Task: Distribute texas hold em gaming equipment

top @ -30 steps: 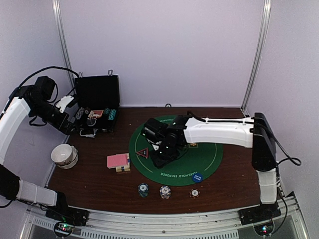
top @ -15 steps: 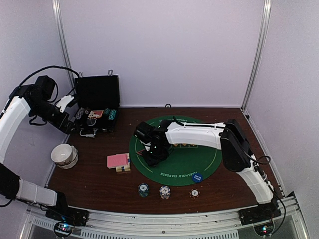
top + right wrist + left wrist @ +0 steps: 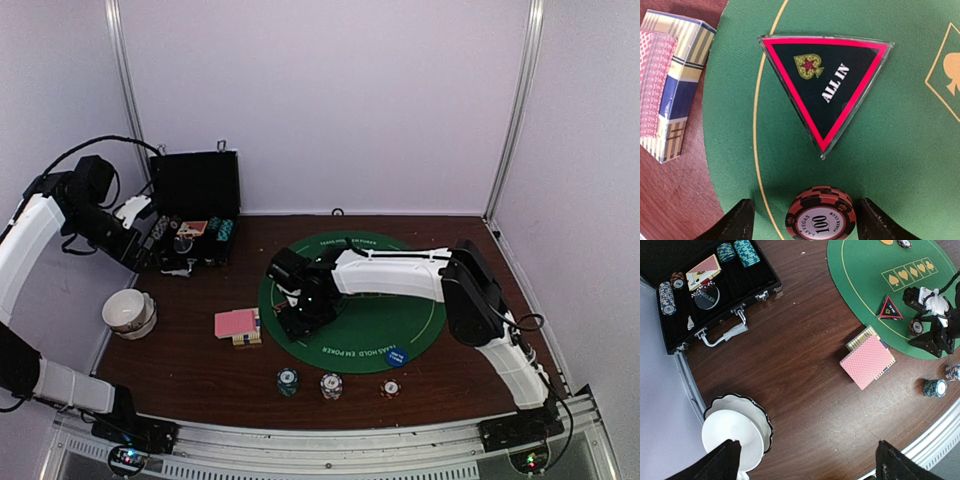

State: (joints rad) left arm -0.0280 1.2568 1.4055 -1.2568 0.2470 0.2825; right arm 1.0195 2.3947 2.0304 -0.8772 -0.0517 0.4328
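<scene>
Overhead, the right claw (image 3: 300, 318) hangs at the green mat's (image 3: 400, 300) left edge, the left claw (image 3: 143, 222) well apart. Left wrist: that claw gapes empty. Right wrist: the brown-red chip stack (image 3: 821, 217) stands on the mat, between parted fingers (image 3: 742, 222), close to the right-hand one (neither touching).

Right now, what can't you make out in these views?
- Top view: triangle marker hidden beneath right tool; case contents too small.
- Right wrist: red-black chip cut by bottom edge; card box by left edge.
- Left wrist: bowl partly behind left tool.
</scene>
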